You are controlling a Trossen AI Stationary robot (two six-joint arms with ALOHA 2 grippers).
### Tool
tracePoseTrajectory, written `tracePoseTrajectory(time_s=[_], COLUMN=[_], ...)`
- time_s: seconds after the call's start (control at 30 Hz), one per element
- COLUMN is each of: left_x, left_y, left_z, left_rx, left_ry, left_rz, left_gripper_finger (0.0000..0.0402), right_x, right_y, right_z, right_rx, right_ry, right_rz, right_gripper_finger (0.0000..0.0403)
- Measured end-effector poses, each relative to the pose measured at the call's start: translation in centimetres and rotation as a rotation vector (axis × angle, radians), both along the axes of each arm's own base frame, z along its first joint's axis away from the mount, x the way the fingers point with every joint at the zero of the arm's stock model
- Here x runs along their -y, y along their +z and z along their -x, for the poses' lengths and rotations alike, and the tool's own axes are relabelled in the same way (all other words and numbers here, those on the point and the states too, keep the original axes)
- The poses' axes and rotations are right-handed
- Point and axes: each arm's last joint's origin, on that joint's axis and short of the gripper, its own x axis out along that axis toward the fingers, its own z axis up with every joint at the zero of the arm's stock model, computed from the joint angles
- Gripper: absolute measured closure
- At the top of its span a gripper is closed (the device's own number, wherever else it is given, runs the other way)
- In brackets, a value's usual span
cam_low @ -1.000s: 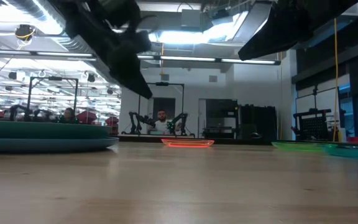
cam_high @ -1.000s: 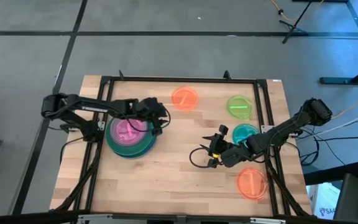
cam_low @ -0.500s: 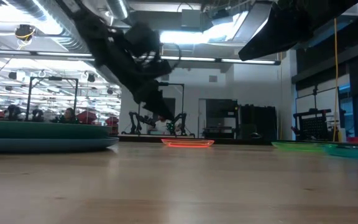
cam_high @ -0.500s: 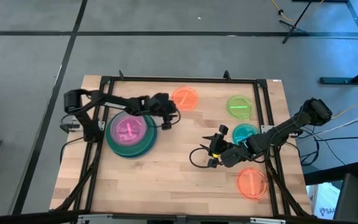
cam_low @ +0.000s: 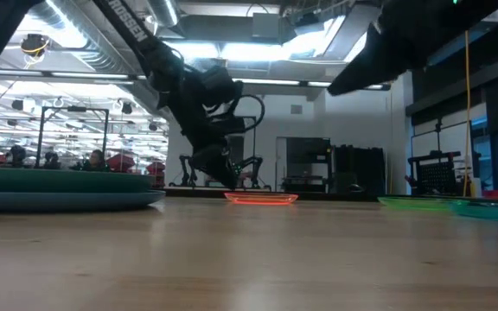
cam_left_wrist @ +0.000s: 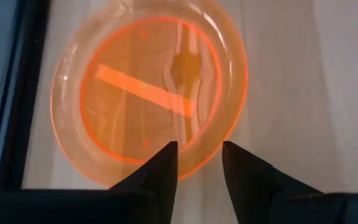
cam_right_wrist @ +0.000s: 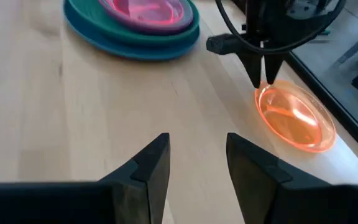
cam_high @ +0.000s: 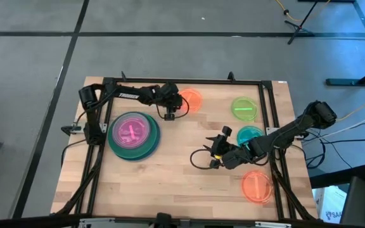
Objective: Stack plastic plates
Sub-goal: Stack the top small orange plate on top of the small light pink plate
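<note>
Orange and see-through, a small plate point(cam_left_wrist: 148, 99) with a bright bar across its middle lies flat on the worktop point(cam_high: 170, 177) near the far edge. The left gripper point(cam_high: 168, 114) has swung from the stack of plates point(cam_high: 133, 135) to its rim, fingers point(cam_left_wrist: 160, 171) slightly parted and empty. The right gripper point(cam_high: 215, 152) waits mid-worktop, fingers apart, holding nothing.

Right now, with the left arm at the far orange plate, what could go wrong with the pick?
1. The left gripper has its jaws open at the near rim of the orange plate, which lies flat on the table. The thin rim may slip out, or the plate may slide away.
2. That plate lies close to the black frame; a push could drive it against the bar.
3. The stack lies beside the left arm; a low carry could hit it.
</note>
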Motion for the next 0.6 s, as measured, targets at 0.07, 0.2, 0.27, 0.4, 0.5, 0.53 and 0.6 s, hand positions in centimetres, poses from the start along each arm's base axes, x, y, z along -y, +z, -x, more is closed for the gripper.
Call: tracePoseTrajectory(time_s=[0.07,0.2,0.27,0.4,0.5,0.53,0.6], left_x=[-0.3,-0.9,-1.1,-1.5,-1.5,-1.5,-1.4], left_y=[-0.6,-1.7,-2.2,-2.6,-2.6,-2.5,-2.4], left_z=[0.2,0.3,0.2,-0.1,-0.2,-0.3,-0.3], left_rx=[-0.03,-0.059,-0.058,-0.037,-0.031,-0.027,-0.022], left_ry=[-0.022,-0.039,-0.039,-0.041,-0.051,-0.052,-0.054], left_rz=[-0.011,-0.026,-0.025,-0.047,-0.06,-0.063,-0.067], left_gripper_finger=[0.0283,0.0283,0.0283,0.0283,0.0283,0.0283,0.0283], right_x=[0.2,0.8,1.1,1.5,1.8,1.8,1.7], right_y=[-0.6,-1.6,-1.9,-2.3,-2.4,-2.4,-2.4], right_z=[-0.3,-1.0,-1.5,-1.9,-2.1,-2.1,-2.1], right_rx=[-0.023,-0.049,-0.042,-0.057,-0.068,-0.068,-0.064], right_ry=[-0.009,-0.041,-0.055,-0.044,-0.034,-0.033,-0.031], right_rz=[0.011,0.024,0.019,-0.012,-0.031,-0.033,-0.036], right_gripper_finger=[0.0254,0.0254,0.0254,0.0254,0.0254,0.0254,0.0254])
